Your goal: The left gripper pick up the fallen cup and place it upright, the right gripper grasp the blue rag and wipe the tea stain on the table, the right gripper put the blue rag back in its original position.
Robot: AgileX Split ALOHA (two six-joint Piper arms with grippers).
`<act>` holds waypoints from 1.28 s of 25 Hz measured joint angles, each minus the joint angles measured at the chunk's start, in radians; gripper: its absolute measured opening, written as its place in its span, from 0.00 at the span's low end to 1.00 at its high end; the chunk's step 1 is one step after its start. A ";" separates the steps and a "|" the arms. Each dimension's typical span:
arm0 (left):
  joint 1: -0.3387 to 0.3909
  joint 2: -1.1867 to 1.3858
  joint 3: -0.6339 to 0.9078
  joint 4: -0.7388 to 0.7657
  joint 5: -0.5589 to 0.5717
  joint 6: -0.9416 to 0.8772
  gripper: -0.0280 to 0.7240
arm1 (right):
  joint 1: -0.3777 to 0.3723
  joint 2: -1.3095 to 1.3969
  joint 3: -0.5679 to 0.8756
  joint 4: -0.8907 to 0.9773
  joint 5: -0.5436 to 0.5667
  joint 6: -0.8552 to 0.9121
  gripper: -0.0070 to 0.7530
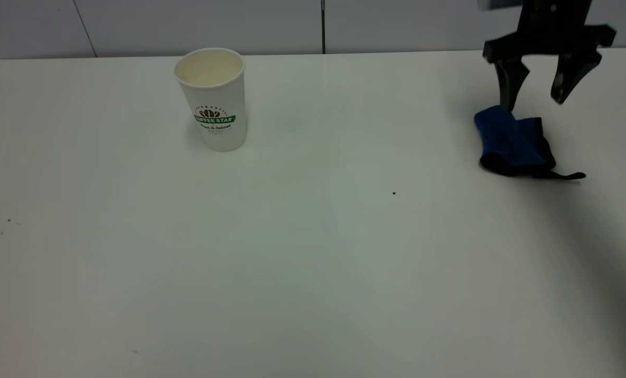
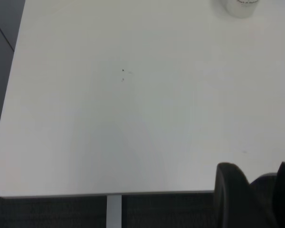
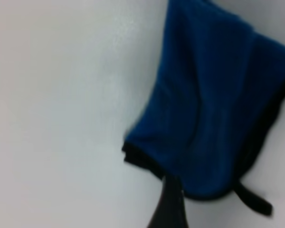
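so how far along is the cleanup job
Nearly finished. The white paper cup stands upright, and no tea stain shows on the white table. The folded blue rag lies near the table's right edge, the open right gripper just above it. Only pulling away looks left.

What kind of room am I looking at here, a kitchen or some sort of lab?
Probably a lab or test bench, not a kitchen: a plain white table against bare grey wall panels, with a black robot gripper hanging open over a blue rag, and one paper cup standing upright.
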 joint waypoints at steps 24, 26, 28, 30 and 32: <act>0.000 0.000 0.000 0.000 0.000 0.000 0.36 | 0.104 -1.194 0.831 0.101 0.089 -0.056 0.95; 0.000 0.000 0.000 0.000 0.000 0.000 0.36 | 0.104 -1.284 0.927 0.101 0.089 -0.056 0.94; 0.000 0.000 0.000 0.000 0.000 0.000 0.36 | 0.104 -1.359 1.031 0.101 0.089 -0.055 0.93; 0.000 0.000 0.000 0.000 0.000 0.000 0.36 | 0.104 -1.430 1.121 0.101 0.089 -0.048 0.93; 0.000 0.000 0.000 0.000 0.000 0.000 0.36 | 0.104 -1.490 1.205 0.101 0.089 -0.044 0.92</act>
